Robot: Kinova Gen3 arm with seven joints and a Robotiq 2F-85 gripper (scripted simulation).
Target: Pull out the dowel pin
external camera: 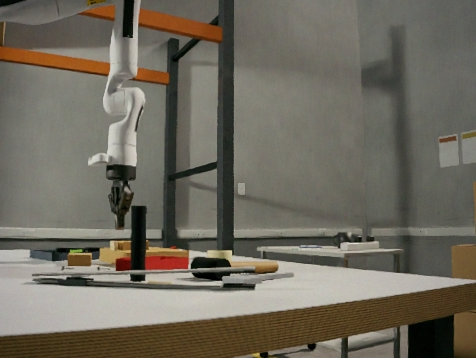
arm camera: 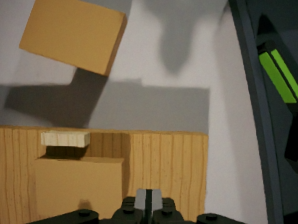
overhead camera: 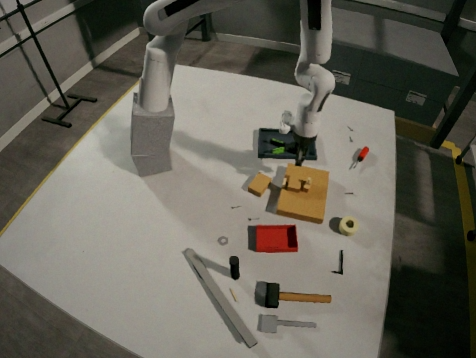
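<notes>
The small tan wooden block (overhead camera: 294, 182) (external camera: 120, 245) (arm camera: 80, 182) lies on the grained yellow-brown wooden board (overhead camera: 302, 206) (external camera: 106, 256) (arm camera: 170, 165). My black two-finger gripper (overhead camera: 299, 161) (external camera: 119, 226) (arm camera: 148, 205) hangs above, fingers closed together, holding nothing. Farther out, the green-and-black spring clamp (overhead camera: 277, 150) (external camera: 76, 251) (arm camera: 278, 77) lies in the dark blue-grey tray (overhead camera: 260, 144) (external camera: 42, 256) (arm camera: 253, 102).

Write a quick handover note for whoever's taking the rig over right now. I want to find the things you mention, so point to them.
Gripper (overhead camera: 299, 162) (external camera: 119, 227) (arm camera: 148, 205): shut, empty, above the bench board (overhead camera: 302, 207) (external camera: 107, 256) (arm camera: 170, 165) near its edge.
Job's things: wooden pieces (overhead camera: 294, 184) (external camera: 120, 245) (arm camera: 80, 185) sit on the board; I can't tell the pin or whether anything loose is in the gap. The green-handled tool (overhead camera: 276, 149) (arm camera: 274, 77), apparently the spring clamp, lies in the dark tray (overhead camera: 260, 150) (arm camera: 251, 90).
Done: no clamping; gap clearing unclear.
Left: check the gap, clamp the block, pull the pin, set it down securely.
</notes>
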